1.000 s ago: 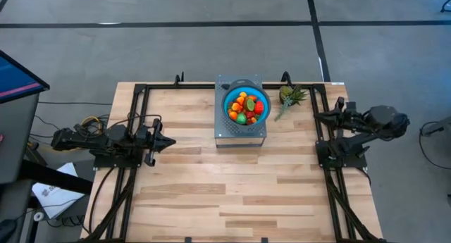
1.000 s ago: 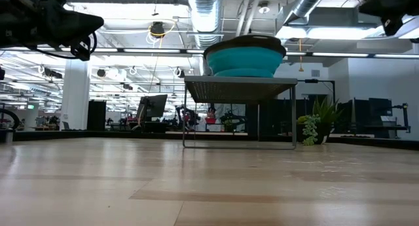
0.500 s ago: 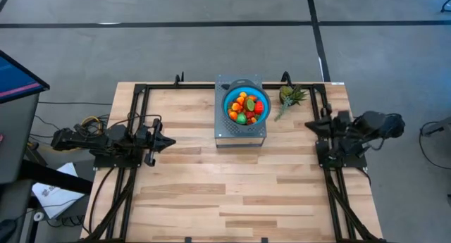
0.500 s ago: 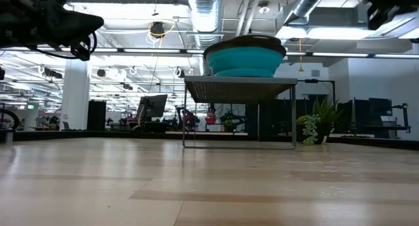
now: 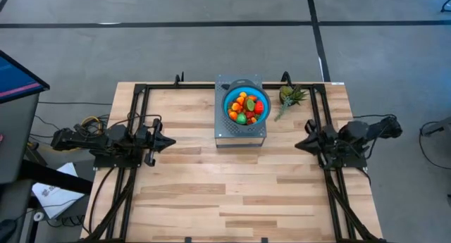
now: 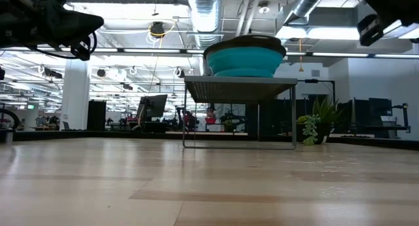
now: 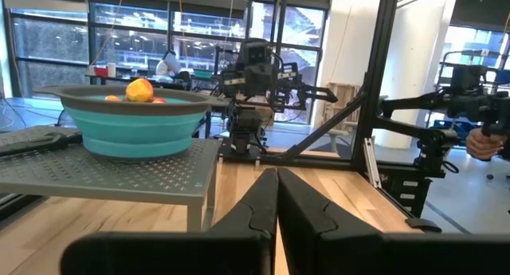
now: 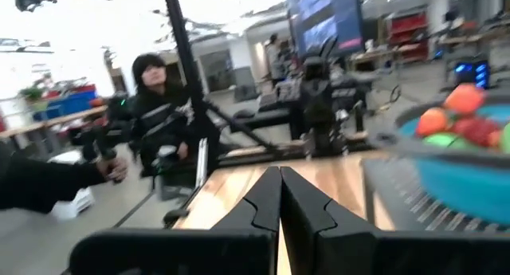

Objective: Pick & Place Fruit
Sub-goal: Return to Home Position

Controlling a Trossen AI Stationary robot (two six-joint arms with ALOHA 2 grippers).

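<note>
Holds left claw (image 5: 171, 141) and right claw (image 5: 299, 145) pinched tight, empty, at opposite tabletop (image 5: 211, 179) sides; has fruit (image 5: 246, 108) heaped in blue bowl (image 5: 227, 106).

Overhead looking down, low level across table (image 5: 232, 194), wrists both facing bowl (image 7: 131, 125)

The right gripper (image 8: 280, 174) fills the frame's lower middle, its two dark fingers (image 8: 259, 207) pressed together with nothing between them. At the right edge a blue bowl (image 8: 478, 175) stands on a perforated grey stand (image 8: 398, 197), and the fruit (image 8: 460, 100) is heaped in it in orange, red and green. Beyond the fingertips runs the wooden table (image 8: 227, 187), with the left arm (image 8: 319, 96) at centre. A person in dark clothes (image 8: 159, 119) sits at centre left. A dark sleeve (image 8: 44, 183) reaches in from the left edge.
</note>
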